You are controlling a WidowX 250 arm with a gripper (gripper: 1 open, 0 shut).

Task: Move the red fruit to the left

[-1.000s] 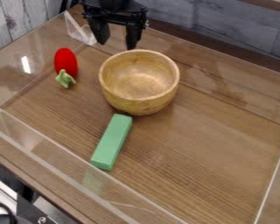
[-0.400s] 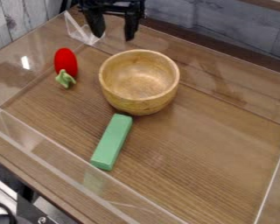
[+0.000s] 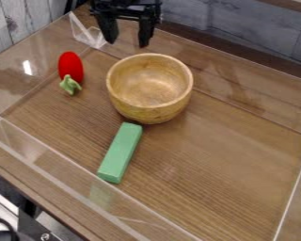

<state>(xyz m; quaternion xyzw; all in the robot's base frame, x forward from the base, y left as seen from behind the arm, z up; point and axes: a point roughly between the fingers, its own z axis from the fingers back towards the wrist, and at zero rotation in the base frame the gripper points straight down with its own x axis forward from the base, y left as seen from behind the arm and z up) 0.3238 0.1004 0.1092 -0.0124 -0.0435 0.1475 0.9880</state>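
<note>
Small matte red toy fruit (image 3: 71, 65) lies far left on table (image 3: 229, 141) | black gripper (image 3: 125, 40) hovers empty, jaws spread | fruit ungrasped, looks placed

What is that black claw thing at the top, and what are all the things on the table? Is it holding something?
That black claw is the end of a robot arm, its gripper. Its two jaws point down and stand open, and nothing is held between them. There is only one picture of this moment, taken by a camera looking down at the wooden table from the front. On the table lies a small matte red toy fruit with a pale green leafy cap, at the left. In the middle sits a round wooden bowl, which looks empty. In front of the bowl lies a long green rectangular block. Clear plastic walls stand around the table's edges.
</note>
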